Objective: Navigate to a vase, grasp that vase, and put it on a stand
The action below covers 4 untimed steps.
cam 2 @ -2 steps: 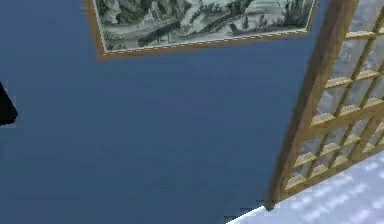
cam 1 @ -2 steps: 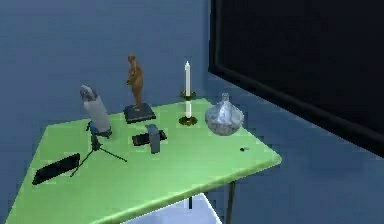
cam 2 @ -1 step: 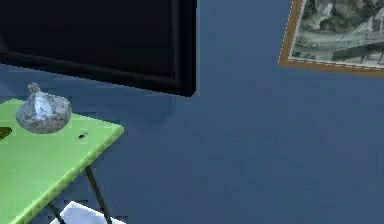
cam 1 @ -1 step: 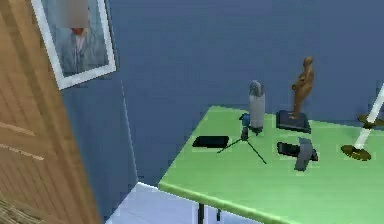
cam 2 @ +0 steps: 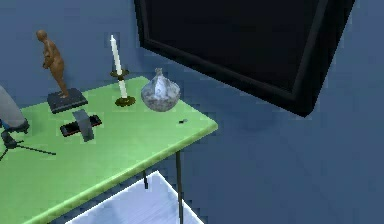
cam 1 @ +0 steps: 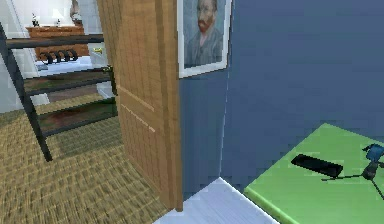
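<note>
A rounded, greyish glass vase (cam 2: 160,93) with a narrow neck stands near the far edge of a bright green table (cam 2: 130,150) in the arm side view. Beside it stands a white candle on a brass holder (cam 2: 120,78), and further left a brown figure statue (cam 2: 60,70) on a dark base. The same green table (cam 1: 300,185) fills the forward view's lower right corner, with a flat black device (cam 1: 316,164) lying on it.
A large black screen (cam 2: 250,45) hangs on the blue wall above the table. A wooden door (cam 1: 145,90) stands ajar, with a framed portrait (cam 1: 203,35) beside it. Dark metal shelving (cam 1: 65,80) stands on woven carpet beyond. A small tripod device (cam 2: 15,125) stands on the table.
</note>
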{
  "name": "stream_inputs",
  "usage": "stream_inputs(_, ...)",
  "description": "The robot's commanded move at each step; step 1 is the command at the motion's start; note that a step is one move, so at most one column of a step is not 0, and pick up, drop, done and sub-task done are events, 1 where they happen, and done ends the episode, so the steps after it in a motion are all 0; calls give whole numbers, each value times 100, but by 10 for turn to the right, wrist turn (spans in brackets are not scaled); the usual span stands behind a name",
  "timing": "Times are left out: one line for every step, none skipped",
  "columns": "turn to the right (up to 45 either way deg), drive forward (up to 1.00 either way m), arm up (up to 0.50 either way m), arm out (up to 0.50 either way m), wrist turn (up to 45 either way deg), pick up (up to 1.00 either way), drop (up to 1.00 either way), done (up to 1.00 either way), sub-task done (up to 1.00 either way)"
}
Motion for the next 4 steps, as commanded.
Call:
stream_inputs(0, 0, 50, 0, 0, 0, 0, 0, 0)
stream_inputs(0, 0, 38, 0, 0, 0, 0, 0, 0)
stream_inputs(0, 0, 0, 48, 0, 0, 0, 0, 0)
stream_inputs(0, 0, 0, 0, 450, 0, 0, 0, 0)
